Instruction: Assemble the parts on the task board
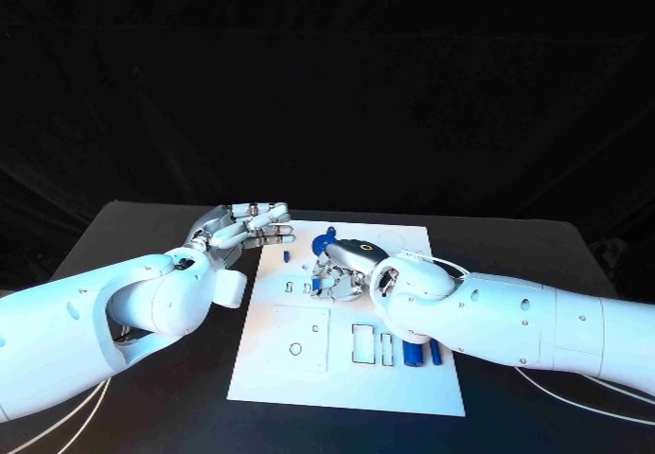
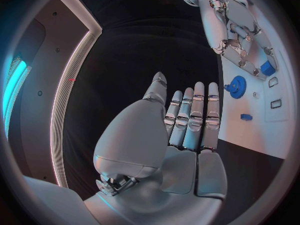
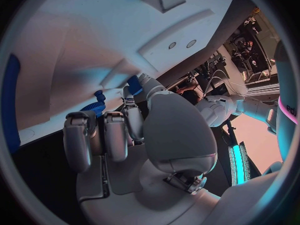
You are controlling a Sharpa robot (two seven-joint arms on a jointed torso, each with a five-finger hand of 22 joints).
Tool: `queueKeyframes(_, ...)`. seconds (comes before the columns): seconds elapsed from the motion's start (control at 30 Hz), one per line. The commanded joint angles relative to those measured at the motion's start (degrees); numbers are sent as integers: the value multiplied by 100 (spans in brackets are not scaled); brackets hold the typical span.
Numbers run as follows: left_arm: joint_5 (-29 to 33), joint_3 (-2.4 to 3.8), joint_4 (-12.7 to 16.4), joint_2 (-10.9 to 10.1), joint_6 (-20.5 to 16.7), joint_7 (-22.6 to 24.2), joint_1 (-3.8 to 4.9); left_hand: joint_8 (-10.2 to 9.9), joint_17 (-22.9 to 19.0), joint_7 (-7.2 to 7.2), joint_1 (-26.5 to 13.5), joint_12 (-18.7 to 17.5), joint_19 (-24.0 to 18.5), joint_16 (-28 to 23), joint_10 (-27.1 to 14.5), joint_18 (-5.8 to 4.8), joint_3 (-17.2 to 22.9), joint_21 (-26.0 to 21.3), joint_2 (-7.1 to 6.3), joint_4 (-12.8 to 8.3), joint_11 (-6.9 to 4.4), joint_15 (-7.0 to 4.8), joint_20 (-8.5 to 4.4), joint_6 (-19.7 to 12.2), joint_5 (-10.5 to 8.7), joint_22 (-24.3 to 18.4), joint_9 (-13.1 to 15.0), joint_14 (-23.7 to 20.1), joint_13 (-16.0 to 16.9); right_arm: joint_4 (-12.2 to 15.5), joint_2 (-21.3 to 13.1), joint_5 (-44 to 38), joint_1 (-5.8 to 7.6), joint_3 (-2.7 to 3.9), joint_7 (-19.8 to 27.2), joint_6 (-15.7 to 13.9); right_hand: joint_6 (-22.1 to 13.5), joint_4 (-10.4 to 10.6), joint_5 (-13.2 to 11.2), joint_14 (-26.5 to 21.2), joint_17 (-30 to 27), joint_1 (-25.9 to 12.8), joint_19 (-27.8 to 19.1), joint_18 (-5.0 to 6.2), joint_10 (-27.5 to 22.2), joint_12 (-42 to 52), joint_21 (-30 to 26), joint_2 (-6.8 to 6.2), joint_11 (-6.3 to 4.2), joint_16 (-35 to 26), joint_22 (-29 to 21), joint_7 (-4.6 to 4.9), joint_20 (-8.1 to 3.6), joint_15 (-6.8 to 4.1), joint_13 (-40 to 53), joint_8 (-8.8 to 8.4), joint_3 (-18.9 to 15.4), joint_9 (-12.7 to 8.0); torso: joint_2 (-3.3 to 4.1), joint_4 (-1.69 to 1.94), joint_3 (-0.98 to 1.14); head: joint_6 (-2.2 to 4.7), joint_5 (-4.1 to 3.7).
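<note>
The white task board (image 1: 293, 378) lies in the middle of the black table. My right hand (image 1: 342, 272) hovers over the board's far half with its fingers curled down. It pinches a small blue block (image 2: 269, 68) at its fingertips; the block (image 3: 134, 85) also shows beside the right hand (image 3: 125, 135) in the right wrist view. A blue gear (image 1: 321, 244) stands just beyond that hand, apart from it, and is seen as well as the gear (image 2: 236, 86). My left hand (image 1: 253, 225) hovers at the board's far left corner, fingers straight and holding nothing. A tiny blue piece (image 1: 290, 255) lies near it.
Two long blue parts (image 1: 414, 353) lie side by side on the board's near right area, next to rectangular slots (image 1: 364, 342). A round hole (image 1: 296, 349) sits in a square plate at the near left. Bare black table (image 1: 150, 227) surrounds the board.
</note>
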Motion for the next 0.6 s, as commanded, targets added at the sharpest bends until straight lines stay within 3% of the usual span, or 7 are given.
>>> queueKeyframes(0.03, -31, 4, 14, 5, 84, 25, 3, -40, 7, 40, 32, -22, 37, -14, 7, 77, -14, -20, 10, -33, 47, -5, 12, 5, -1, -5, -4, 34, -5, -12, 8, -84, -24, -18, -112, 166, -76, 27, -33, 427, 777, -63, 360, -32, -60, -40, -31, -18, 9, -24, 1253, 5, 46, 31, 104, -31, -26, -15, -2, 3, -2, 3, 2)
queueKeyframes(0.23, -31, 4, 15, 0, 80, 22, 4, -40, 7, 40, 32, -23, 38, -15, 7, 77, -14, -20, 11, -34, 47, -5, 12, 5, -1, -5, -4, 34, -5, -8, 9, -100, -24, -18, -151, 105, -202, 98, -97, 421, 754, -168, 323, -18, -145, -132, -81, -85, 54, -40, 1215, 57, 72, 66, 22, -91, -105, -28, -1, 2, -1, -3, 15)
queueKeyframes(0.33, -33, 4, 15, -1, 85, 17, 4, -41, 7, 40, 32, -24, 40, -16, 8, 77, -15, -19, 12, -35, 47, -5, 12, 6, 0, -5, -4, 35, -5, -3, 11, -106, -24, -18, -163, 30, -335, 167, -245, 416, 739, -253, 295, -7, -237, -226, -119, -148, 98, -51, 1187, 104, 102, 103, -62, -152, -186, -42, 1, 1, 0, -1, 18)
queueKeyframes(0.4, -43, 4, 11, -1, 88, 13, 4, -43, 8, 41, 32, -26, 46, -17, 8, 79, -16, -16, 12, -37, 47, -5, 11, 6, 0, -5, -4, 39, -4, 3, 12, -108, -24, -18, -185, -50, -442, 259, -341, 398, 674, -356, 241, 14, -344, -338, -193, -227, 131, -92, 1131, 137, 131, 132, -167, -199, -290, -51, 1, -1, 2, 1, 38)
queueKeyframes(0.6, -59, 4, -7, 3, 98, 0, 3, -50, 12, 39, 33, -32, 79, -22, 12, 85, -23, 3, 18, -46, 46, -8, 3, 11, 0, 0, -2, 54, -3, 52, -17, -68, -24, -18, -127, -284, -784, 603, -319, 377, 600, -421, 144, 51, -572, -537, -336, -379, 240, -149, 1033, 245, 220, 219, -379, -356, -835, -86, -1, -1, 4, 3, 35)
